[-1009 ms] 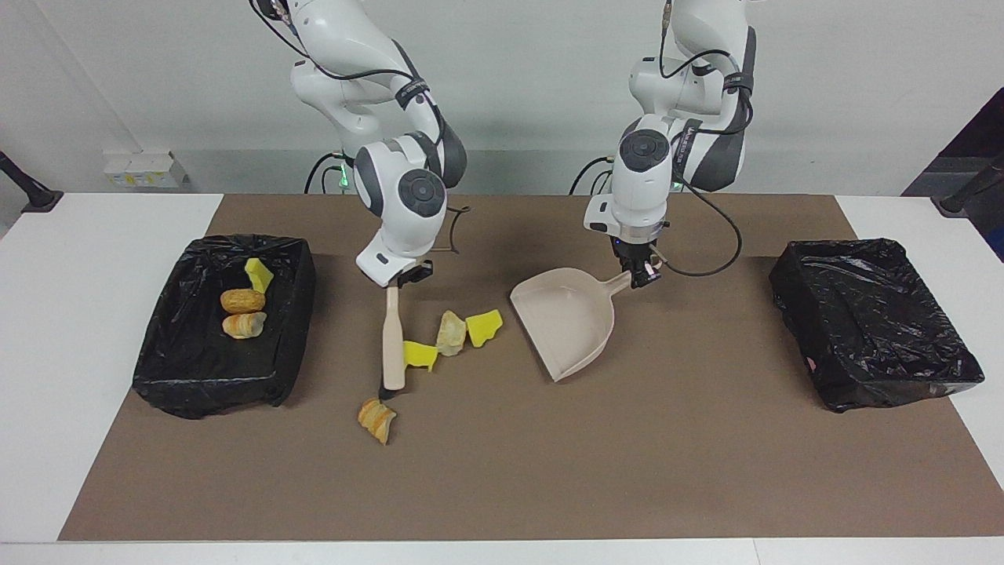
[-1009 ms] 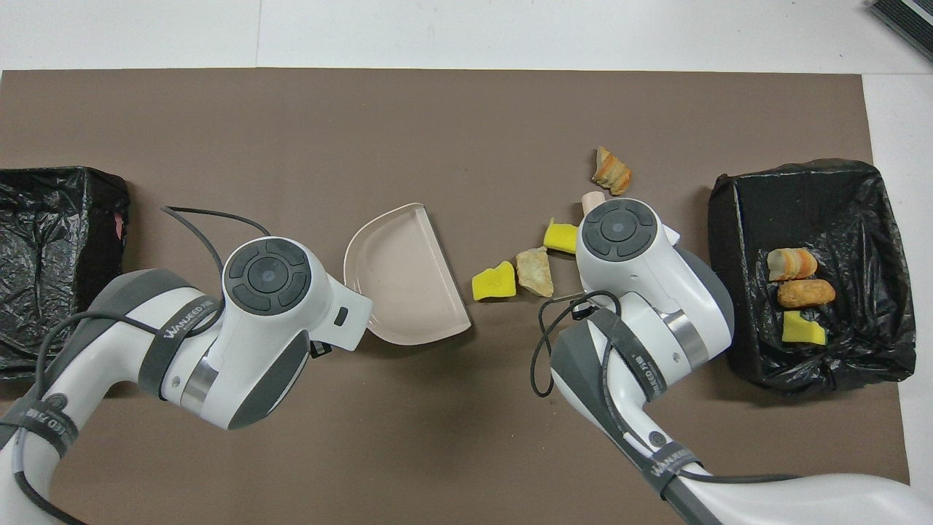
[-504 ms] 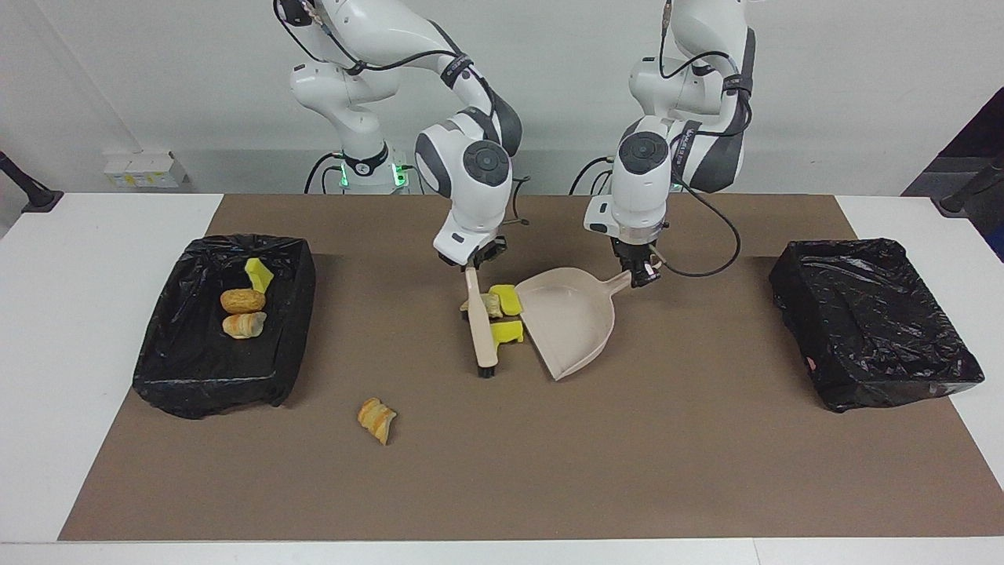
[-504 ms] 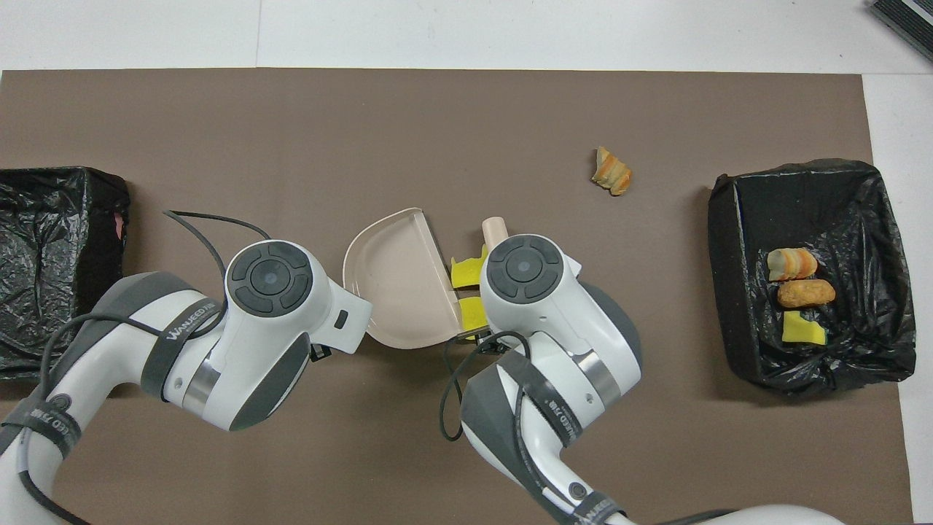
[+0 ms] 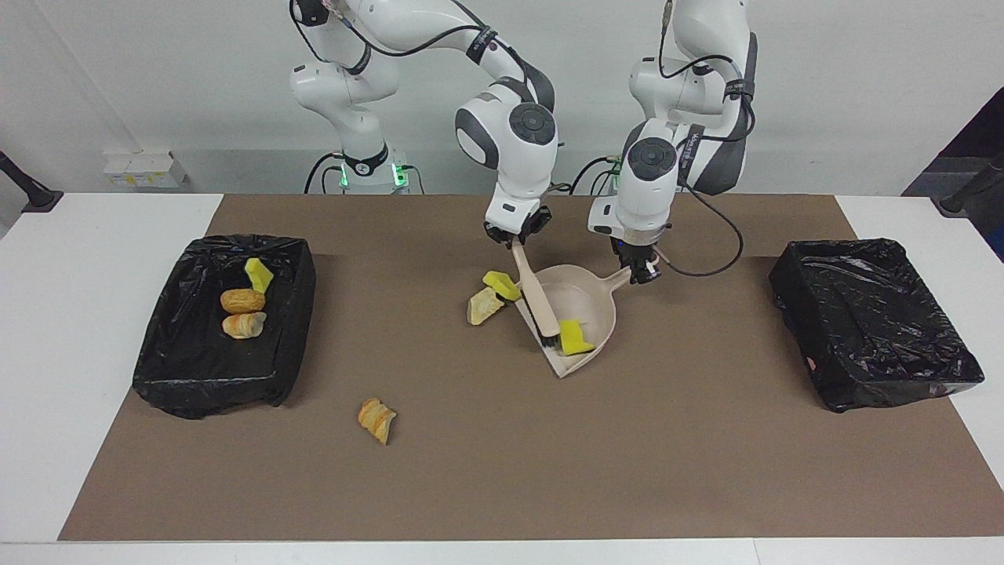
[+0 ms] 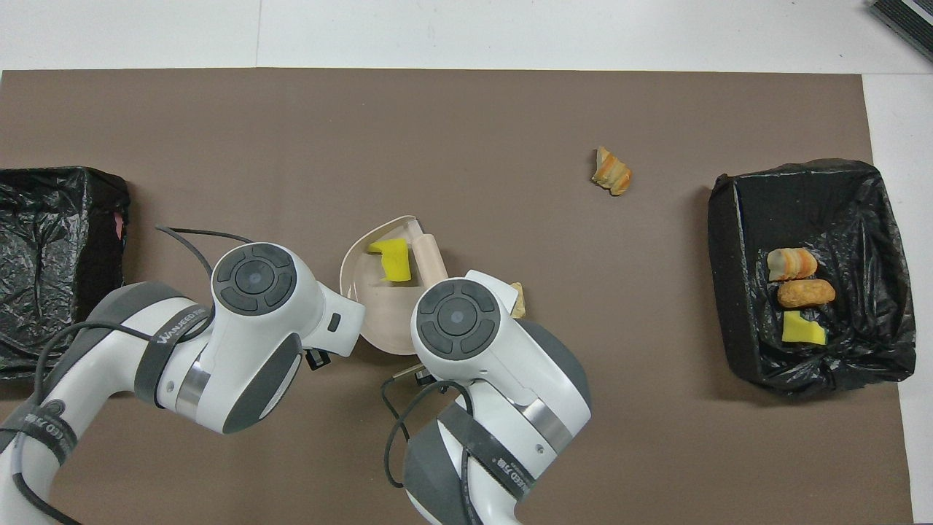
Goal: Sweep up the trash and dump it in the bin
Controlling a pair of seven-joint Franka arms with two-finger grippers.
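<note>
the right gripper (image 5: 515, 235) is gripping the brush (image 5: 540, 304) tight by its handle and has dragged it across the mat toward the dustpan (image 5: 584, 302). a second ago four pieces lay loose on the mat; now one yellow chunk (image 5: 576, 337) is sitting in the pan, right at the bristle tip. a second yellow chunk (image 5: 500, 284) and a bread lump (image 5: 481, 307) are lying just outside the pan's lip, below the fingers holding the brush. so this sweep is only partly working. the left gripper (image 5: 643, 271) is pinching the pan's handle. a striped bread piece (image 5: 376, 420) is lying well apart. three pieces are already in the bin (image 5: 180, 369) at the right arm's end.
</note>
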